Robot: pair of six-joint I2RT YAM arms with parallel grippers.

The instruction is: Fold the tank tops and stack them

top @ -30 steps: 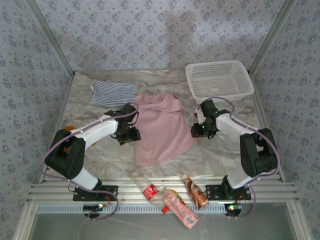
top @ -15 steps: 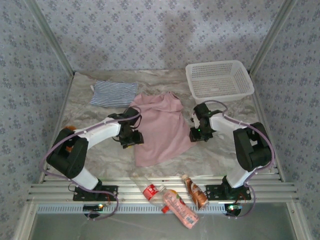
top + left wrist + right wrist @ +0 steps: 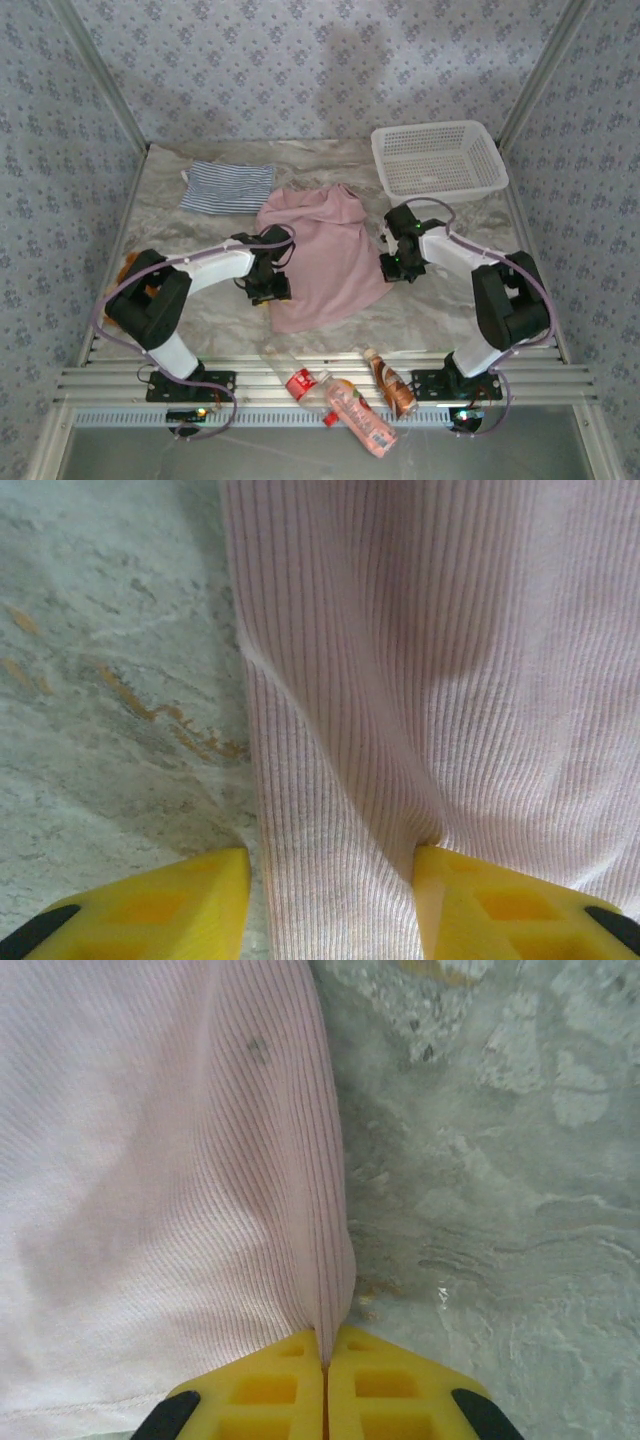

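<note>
in right pincer (image 3: 325, 1350), pink top (image 3: 150, 1160) edge lost between closed jaws

The pink tank top (image 3: 420, 660) is soft, finely ribbed knit cloth, matt, with a stitched hem along one edge. The striped tank top (image 3: 228, 187), far left, is thin cloth too, dull and smooth. The table (image 3: 500, 1180) has a grey marble-look surface, veined and mottled, with a faint sheen. The jaws of the left gripper (image 3: 330, 900) and right gripper (image 3: 325, 1385) are smooth yellow plastic with moulded recesses. The basket (image 3: 440, 160), far right, is white plastic lattice. At the near edge, glossy clear plastic bottles (image 3: 358, 418) lie on ridged bare-metal rails (image 3: 120, 385).
</note>
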